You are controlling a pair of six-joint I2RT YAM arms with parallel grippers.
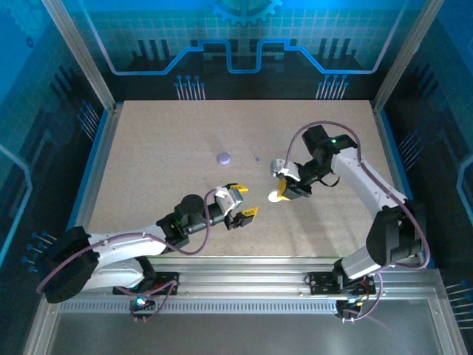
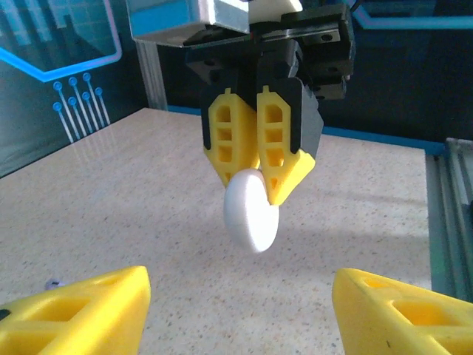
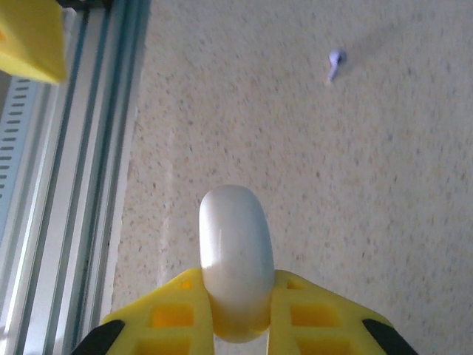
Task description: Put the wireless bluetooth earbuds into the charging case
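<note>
Pinching charging case [image 2: 251, 214], right hand [image 2: 260, 181] points down.

**Q:** Which colours mark the tools?
**A:** The two-finger left tool [image 2: 238, 285] and its twin, the right tool [image 3: 236, 318], have bright yellow plastic fingers. The right tool's housing is black.

**Q:** And the small items?
**A:** The smooth pebble-shaped plastic charging case [image 3: 235, 244] is glossy white. The tiny stemmed earbud [image 3: 335, 63] is lavender, as is the small round disc [image 1: 224, 157].

**Q:** The background?
**A:** The flat surface [image 1: 148, 170] is beige with fine dark speckles. The backdrop wall [image 1: 236, 44] is blue, traced with cyan circuit lines.
</note>
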